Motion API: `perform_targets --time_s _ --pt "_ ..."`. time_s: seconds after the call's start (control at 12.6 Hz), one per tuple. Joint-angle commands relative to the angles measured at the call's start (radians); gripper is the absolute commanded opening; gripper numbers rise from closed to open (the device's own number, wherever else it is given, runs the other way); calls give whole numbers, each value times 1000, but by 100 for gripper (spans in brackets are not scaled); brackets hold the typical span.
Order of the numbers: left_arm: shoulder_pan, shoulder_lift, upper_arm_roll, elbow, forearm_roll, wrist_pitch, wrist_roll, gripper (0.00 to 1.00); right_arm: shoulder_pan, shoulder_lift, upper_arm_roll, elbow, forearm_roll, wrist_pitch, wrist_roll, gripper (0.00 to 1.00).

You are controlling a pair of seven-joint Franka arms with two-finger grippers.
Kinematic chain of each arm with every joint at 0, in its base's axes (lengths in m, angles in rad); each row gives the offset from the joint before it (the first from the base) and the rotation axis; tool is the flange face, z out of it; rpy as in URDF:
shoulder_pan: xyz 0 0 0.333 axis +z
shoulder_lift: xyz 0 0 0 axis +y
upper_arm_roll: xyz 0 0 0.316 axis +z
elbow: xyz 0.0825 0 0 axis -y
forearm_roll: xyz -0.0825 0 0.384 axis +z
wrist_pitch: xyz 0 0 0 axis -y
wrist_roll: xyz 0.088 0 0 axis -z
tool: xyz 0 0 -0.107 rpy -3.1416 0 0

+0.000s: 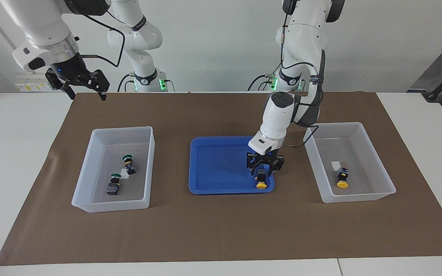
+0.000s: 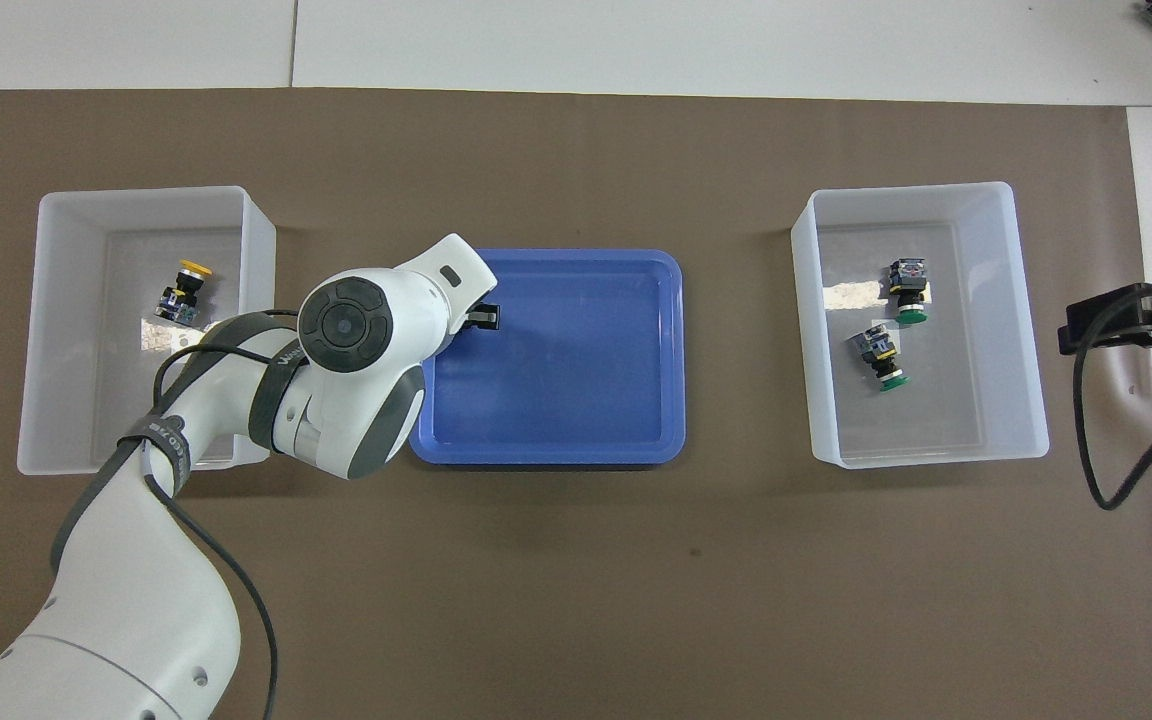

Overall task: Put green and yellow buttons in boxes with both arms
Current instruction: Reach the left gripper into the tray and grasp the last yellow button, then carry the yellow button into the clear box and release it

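Left gripper (image 1: pixel 265 171) down in blue tray (image 1: pixel 221 143), fingers straddling yellow button (image 1: pixel 261 180); grip not discernible.
Button near tray's corner wall; right gripper (image 1: pixel 84 86) spread, waiting over mat's edge.

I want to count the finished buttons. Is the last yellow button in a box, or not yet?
Not yet. The yellow button lies in the blue tray, at the left gripper.

Left claw (image 1: pixel 264 171) lowered, right claw (image 1: pixel 84 85) raised
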Motion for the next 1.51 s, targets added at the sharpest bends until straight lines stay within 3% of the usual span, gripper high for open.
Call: perform_targets --time_s 0.0,0.08,0.16,0.4,0.72,1.2,1.43 --pt "-25 -3 17 -24 7 22 -17 33 -6 -15 2 -10 2 -9 -20 100" --pt "-25 -5 19 -20 7 11 -18 8 -6 -15 2 -10 2 -9 -20 100" --pt "-25 -5 20 -15 7 10 -17 0 -6 -15 2 -10 2 -9 -20 100" --pt "16 -87 26 -17 7 -24 -10 0 -6 -15 2 -10 2 -9 -20 100" --pt "189 -216 25 -12 9 -131 40 0 -6 -15 2 -10 2 -9 -20 100" --pt "420 -227 23 -6 9 -131 256 0 -6 -15 2 -10 2 -9 -20 100" --pt "452 -268 25 -104 9 -130 397 0 -4 -13 2 -10 10 46 -11 100"
